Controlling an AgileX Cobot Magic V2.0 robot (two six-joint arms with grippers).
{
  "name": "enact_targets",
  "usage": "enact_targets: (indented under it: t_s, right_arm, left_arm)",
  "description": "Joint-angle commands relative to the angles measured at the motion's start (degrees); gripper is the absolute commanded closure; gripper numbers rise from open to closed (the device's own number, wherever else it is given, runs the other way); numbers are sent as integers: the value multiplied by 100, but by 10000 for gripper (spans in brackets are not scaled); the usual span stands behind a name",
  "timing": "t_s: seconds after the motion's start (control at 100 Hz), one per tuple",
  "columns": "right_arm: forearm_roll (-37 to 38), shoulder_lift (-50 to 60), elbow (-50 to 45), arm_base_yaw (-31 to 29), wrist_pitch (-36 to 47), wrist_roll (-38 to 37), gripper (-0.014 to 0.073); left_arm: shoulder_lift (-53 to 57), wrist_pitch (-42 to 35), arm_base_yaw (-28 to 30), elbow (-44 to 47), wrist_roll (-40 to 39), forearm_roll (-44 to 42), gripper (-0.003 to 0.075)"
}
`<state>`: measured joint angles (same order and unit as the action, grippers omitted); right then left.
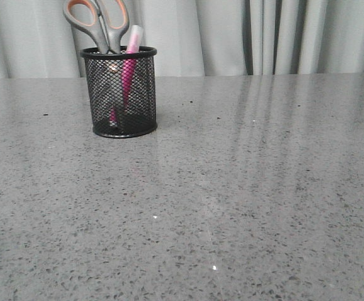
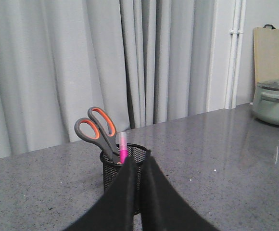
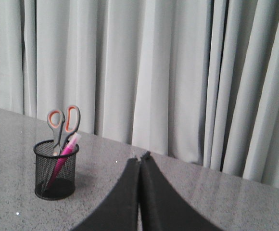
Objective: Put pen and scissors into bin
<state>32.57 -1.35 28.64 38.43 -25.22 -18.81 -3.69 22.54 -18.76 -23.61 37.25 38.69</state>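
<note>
In bin point(image 1: 120, 94): scissors point(image 1: 100, 24) handles-up, pen point(image 1: 129, 63) cap-up, leaning.

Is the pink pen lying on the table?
No, the pen stands inside the bin beside the scissors.

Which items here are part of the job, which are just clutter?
Job:
- pen, standing in the bin
- scissors, blades down in the bin
- bin, upright on the table

Clutter:
- pot with lid, far end of the table
- board leaning on the wall behind it
- curtain
</note>
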Motion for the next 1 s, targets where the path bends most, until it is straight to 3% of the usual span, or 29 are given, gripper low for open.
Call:
enact_targets:
  t_s: [0.0, 0.55, 0.78, 0.85, 0.99]
  right_arm:
    - [173, -81, 124, 21, 497, 44, 650]
    - [173, -81, 121, 21, 497, 44, 652]
    - [173, -81, 121, 21, 486, 44, 652]
    - [173, -81, 121, 21, 486, 44, 652]
    - [173, -81, 121, 21, 486, 44, 652]
  left_arm:
    - [-77, -359, -59, -124, -57, 181, 739]
    - [-77, -369, -33, -86, -57, 181, 739]
    - [45, -455, -33, 243, -74, -1114, 739]
    - [134, -803, -2, 601, -484, -1492, 739]
    - [365, -1622, 283, 1380, -2200, -2516, 739]
